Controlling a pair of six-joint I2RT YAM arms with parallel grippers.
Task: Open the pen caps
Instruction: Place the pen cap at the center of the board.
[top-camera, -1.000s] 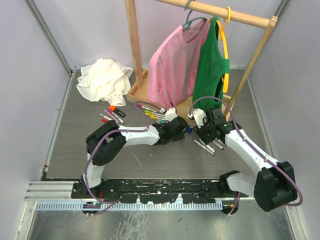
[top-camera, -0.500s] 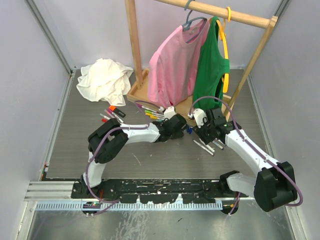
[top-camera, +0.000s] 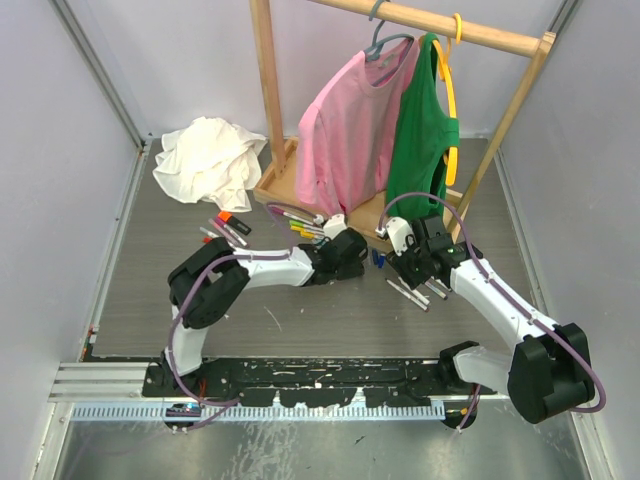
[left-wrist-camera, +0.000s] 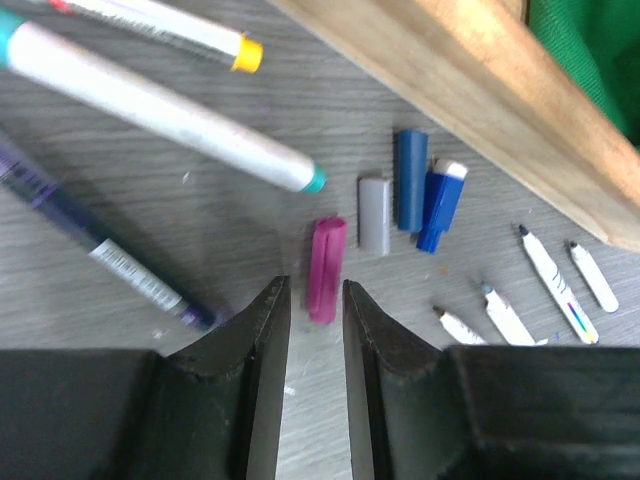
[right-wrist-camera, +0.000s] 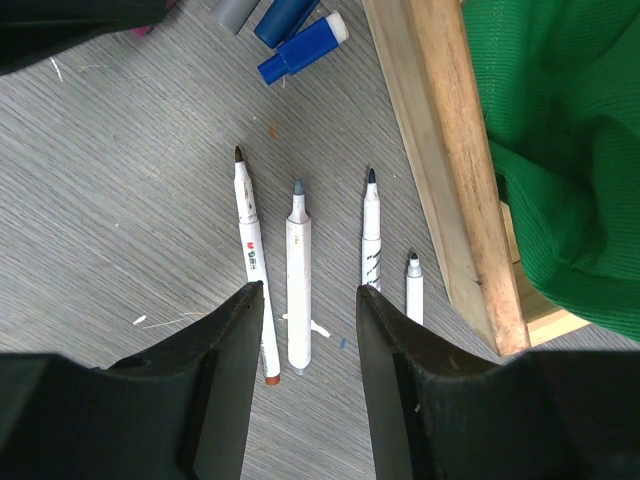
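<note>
In the left wrist view my left gripper (left-wrist-camera: 315, 285) is open by a narrow gap with nothing in it. A pink pen cap (left-wrist-camera: 327, 268) lies on the table just past its fingertips. Beside that lie a grey cap (left-wrist-camera: 373, 214), a blue cap (left-wrist-camera: 410, 180) and a blue cap with a white end (left-wrist-camera: 437, 205). Capped pens lie to the left, among them a teal-ended pen (left-wrist-camera: 160, 110). My right gripper (right-wrist-camera: 310, 290) hangs open over uncapped pens (right-wrist-camera: 298, 285) lying in a row. From above, the loose caps (top-camera: 377, 258) sit between the two grippers.
A wooden clothes rack (top-camera: 268, 100) stands at the back with a pink shirt (top-camera: 345, 130) and a green top (top-camera: 422, 130); its base board (right-wrist-camera: 450, 150) runs close to the right gripper. A white cloth (top-camera: 208, 160) lies at the back left. More pens (top-camera: 225, 230) lie left of the rack.
My left gripper's jaws have parted and the arm has barely moved, still close to the loose caps. The right arm has stayed still.
</note>
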